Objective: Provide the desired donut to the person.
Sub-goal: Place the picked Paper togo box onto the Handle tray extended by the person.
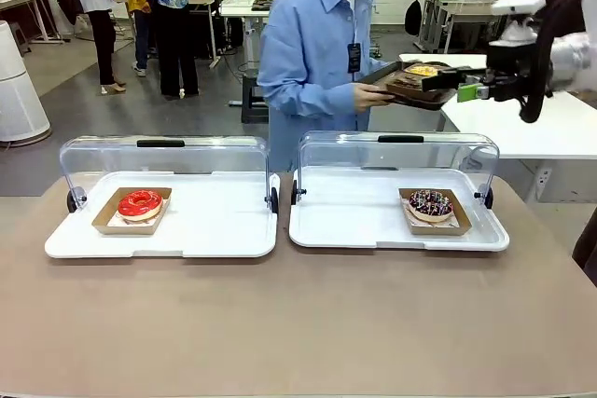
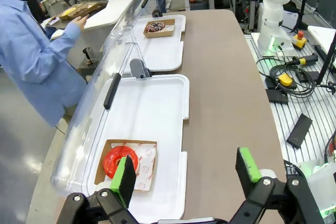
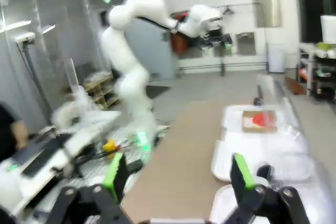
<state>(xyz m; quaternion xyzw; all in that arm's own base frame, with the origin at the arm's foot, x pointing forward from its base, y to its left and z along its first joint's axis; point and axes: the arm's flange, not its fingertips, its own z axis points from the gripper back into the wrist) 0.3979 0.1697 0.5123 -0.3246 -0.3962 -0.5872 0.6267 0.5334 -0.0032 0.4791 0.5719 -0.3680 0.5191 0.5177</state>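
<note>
Both grippers stand with jaws apart, holding nothing. Your front view puts the right gripper [image 1: 474,90] at upper right, near the person [image 1: 312,53] holding a tray [image 1: 410,89]; the red donut [image 1: 140,203] sits lower left, the chocolate donut [image 1: 430,203] lower right. Left wrist view: left gripper [image 2: 186,177] at bottom. Right wrist view: blurred, right gripper [image 3: 176,178] at bottom.

We see the red donut [image 1: 140,202] in its cardboard tray at lower left, the sprinkled chocolate donut [image 1: 430,203] at lower right, and the person [image 1: 312,53] standing top centre.
</note>
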